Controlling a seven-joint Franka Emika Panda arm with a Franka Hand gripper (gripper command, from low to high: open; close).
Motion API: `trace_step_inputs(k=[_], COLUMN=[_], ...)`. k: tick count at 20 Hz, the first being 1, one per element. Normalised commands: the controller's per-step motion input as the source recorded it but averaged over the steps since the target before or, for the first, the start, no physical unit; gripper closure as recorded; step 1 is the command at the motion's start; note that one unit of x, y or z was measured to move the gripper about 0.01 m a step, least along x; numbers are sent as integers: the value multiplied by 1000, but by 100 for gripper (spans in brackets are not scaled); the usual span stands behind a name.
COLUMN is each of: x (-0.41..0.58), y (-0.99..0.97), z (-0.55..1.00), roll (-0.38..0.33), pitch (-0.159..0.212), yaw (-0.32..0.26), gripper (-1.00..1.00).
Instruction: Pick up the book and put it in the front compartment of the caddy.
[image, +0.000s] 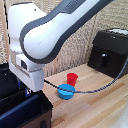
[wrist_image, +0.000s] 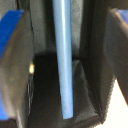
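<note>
Pale wooden table (image: 97, 107), bare boards showing. Right under the claw (image: 24, 86), resting on the wood: the black soft-sided caddy (image: 27, 114). Near the claw, toward the exterior view's right: a flat round blue dish (image: 66, 91), with a small red cup (image: 72, 78) upright just behind it. Well apart from the claw, farther to that same side: a glossy black boxy appliance (image: 110, 52). Draped over the boards between dish and appliance: a dark cable (image: 97, 88).

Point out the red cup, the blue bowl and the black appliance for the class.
red cup (image: 72, 78), exterior view, its side wall.
blue bowl (image: 66, 91), exterior view, its rim.
black appliance (image: 111, 52), exterior view, its front face.
</note>
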Motion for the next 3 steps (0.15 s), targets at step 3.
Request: trace_step_inputs(k=[3], x=[0], y=[-217], z=[963], roll=[1], pitch=[47], yaw=[-44], gripper=[-100])
